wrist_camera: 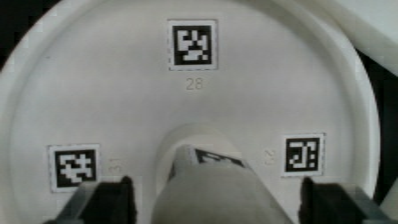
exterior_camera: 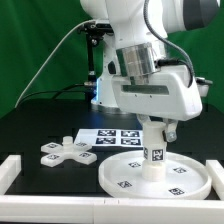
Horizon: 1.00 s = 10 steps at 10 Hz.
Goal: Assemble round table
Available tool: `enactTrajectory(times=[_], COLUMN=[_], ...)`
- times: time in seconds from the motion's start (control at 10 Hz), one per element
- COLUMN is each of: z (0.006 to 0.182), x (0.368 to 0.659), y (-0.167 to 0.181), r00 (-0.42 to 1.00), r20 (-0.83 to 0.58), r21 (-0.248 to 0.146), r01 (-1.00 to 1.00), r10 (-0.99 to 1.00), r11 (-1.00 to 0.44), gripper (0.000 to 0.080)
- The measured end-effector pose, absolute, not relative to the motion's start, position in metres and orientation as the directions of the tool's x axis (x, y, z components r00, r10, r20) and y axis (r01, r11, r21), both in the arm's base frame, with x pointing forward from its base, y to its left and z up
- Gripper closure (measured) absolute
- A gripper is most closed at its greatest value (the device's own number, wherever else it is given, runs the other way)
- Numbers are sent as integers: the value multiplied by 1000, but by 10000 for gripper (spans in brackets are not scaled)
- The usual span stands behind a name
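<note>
with the gripper [exterior_camera: 157, 140] straddling the upright leg [exterior_camera: 155, 163] at the centre of the disc [exterior_camera: 112, 170], pinching or not i cannot tell, keep the leg plumb and turn gently

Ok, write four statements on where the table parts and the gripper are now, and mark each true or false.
1. The leg stands upright on the round disc. True.
2. The cross-shaped base is already mounted on the leg. False: it lies on the table at the exterior view's left, apart from the disc.
3. The gripper has the leg between its fingers. True.
4. The marker board lies on top of the disc. False: it lies on the table behind the disc.
</note>
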State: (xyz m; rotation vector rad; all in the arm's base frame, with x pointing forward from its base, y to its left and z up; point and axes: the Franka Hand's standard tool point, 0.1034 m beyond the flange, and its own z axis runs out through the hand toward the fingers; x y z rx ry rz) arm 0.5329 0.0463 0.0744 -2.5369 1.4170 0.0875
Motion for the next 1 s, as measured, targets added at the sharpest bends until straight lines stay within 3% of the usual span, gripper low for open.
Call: enactTrajectory(times=[0.1,0.2,0.4,0.7,0.9,1.0], z=[76,78,82,80,79,77], x=[532,535,536,536,542,541], y=[46,42,43,42,42,48], r00=[646,767,926,974,969,934], r20=[-133,-92,-22,12,105,110], r21=[-192,-216,-212,-213,-121,-93], r01=[-761,-638,-372,-217,238,349], r10=[-751,-635,-377,-225,226,339], r11=[-620,-739,-903,-953,-964,-932], gripper=[221,172,154,150,150,150])
